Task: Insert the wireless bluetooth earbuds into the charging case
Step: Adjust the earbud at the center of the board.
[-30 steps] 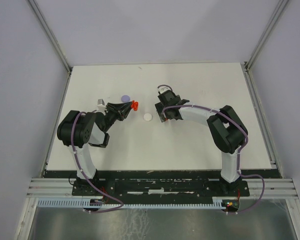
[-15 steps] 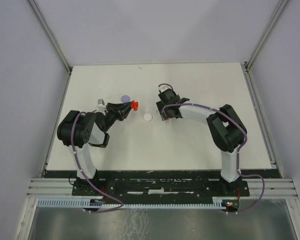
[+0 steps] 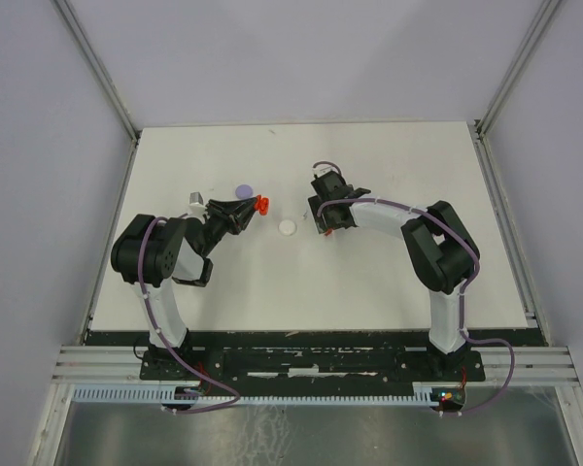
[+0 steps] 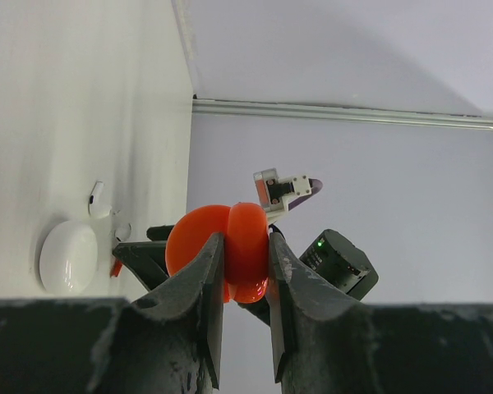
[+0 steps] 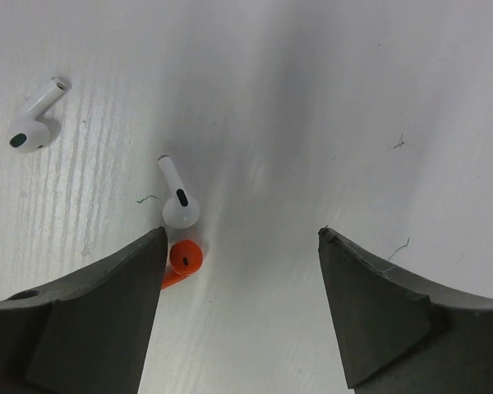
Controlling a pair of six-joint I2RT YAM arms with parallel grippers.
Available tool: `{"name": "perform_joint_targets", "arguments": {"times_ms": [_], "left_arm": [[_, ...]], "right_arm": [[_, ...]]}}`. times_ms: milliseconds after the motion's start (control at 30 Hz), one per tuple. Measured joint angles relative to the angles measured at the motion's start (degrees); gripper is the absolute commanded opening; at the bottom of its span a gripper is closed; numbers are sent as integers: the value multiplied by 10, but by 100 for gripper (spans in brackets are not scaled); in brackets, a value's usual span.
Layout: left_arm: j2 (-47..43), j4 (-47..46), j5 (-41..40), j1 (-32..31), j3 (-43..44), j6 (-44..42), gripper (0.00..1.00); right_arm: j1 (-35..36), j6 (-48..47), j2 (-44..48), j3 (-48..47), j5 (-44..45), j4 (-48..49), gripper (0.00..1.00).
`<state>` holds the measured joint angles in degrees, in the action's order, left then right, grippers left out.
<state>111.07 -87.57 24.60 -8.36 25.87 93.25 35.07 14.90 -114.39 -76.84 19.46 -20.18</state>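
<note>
My left gripper (image 4: 245, 246) is shut on the red charging case (image 4: 230, 250), held above the table with its two round halves showing; from above the case (image 3: 261, 205) shows at the gripper's tip (image 3: 252, 208). My right gripper (image 5: 242, 238) points down at the table, open, with nothing between its fingers; from above it (image 3: 323, 226) is right of a white disc. A red earbud (image 5: 183, 257) lies against the inner edge of its left finger (image 5: 107, 304). One white earbud (image 5: 180, 206) lies just beyond that fingertip, another (image 5: 33, 125) farther left.
A white round disc (image 3: 288, 228) lies on the white table (image 3: 369, 282) between the two grippers, and it (image 4: 68, 257) also shows in the left wrist view. A lavender disc (image 3: 241, 191) lies behind the left gripper. Side walls and metal rails (image 3: 505, 184) border the table.
My right gripper has shifted slightly to the right and its jaws have narrowed a little. The left gripper and the red case have not moved.
</note>
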Motion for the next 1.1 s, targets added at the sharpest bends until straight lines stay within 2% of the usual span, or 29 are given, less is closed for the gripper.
{"name": "perform_joint_targets", "arguments": {"times_ms": [167,300,433,1100], "left_arm": [[0,0,0,0,0,0,3],[0,0,0,0,0,0,3],[0,0,0,0,0,0,3],[0,0,0,0,0,0,3]], "right_arm": [[-1,1,0,0,-2,-1,77],[-1,-1,-1,0,-10,-2,64],[-1,-2,-2,-1,-19,0,60],[-2,-1,9,16,-25,4,62]]}}
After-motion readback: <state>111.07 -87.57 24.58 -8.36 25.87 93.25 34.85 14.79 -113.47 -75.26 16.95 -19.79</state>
